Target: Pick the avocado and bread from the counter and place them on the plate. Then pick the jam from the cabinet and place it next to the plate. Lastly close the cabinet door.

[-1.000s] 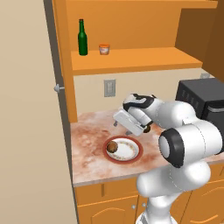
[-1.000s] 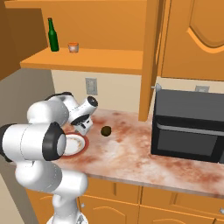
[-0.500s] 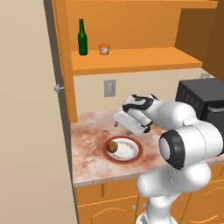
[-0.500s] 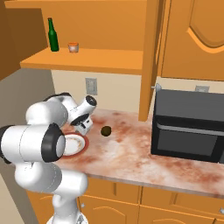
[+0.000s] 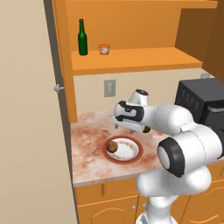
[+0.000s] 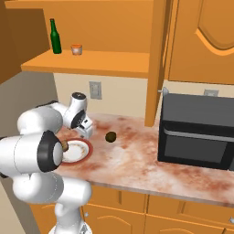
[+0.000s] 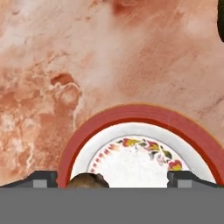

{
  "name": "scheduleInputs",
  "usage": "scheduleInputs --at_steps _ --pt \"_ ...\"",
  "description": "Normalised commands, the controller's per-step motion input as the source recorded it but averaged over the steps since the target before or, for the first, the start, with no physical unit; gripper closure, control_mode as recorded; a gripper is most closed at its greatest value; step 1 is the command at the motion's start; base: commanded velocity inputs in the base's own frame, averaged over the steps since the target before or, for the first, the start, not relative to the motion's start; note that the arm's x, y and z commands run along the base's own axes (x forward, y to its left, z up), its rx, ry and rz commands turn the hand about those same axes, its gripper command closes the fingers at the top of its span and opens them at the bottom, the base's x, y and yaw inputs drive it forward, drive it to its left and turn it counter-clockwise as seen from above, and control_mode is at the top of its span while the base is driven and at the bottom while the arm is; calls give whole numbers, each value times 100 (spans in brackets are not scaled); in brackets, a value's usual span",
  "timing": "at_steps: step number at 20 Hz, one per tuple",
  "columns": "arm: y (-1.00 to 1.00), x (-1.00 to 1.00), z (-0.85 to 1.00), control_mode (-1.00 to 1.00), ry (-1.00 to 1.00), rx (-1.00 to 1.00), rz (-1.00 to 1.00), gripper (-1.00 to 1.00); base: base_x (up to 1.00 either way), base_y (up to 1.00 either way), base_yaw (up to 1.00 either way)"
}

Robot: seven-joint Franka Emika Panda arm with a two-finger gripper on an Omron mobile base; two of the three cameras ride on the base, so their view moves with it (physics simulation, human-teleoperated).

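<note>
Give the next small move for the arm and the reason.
Probably swing the open gripper from over the plate toward the avocado: the bread already lies on the plate, while the avocado sits on the counter beside it.

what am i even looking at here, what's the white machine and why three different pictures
It is a simulated kitchen. The white machine is a robot arm on a base that can drive; its gripper hovers over the plate, wide apart and holding nothing. Two pictures come from cameras on the base, behind the arm to its left and right. The third comes from a camera on the hand, looking down between the fingertips at the plate. The bread lies on the plate. The avocado sits on the counter, clear of the plate. On the shelf of the open cabinet stand a green bottle and the jam.
</note>
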Motion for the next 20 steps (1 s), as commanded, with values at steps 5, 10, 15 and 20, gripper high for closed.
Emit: scheduleInputs --at_steps 5,10,15,20 --pt "-65 29 4 -100 16 -2 -7 -100 0 0 0" --pt "-84 47 0 -100 9 0 -2 -100 0 0 0" --pt "-61 62 0 -100 1 0 0 -100 0 0 0" --pt "-14 19 -2 -100 0 0 3 -100 0 0 0"
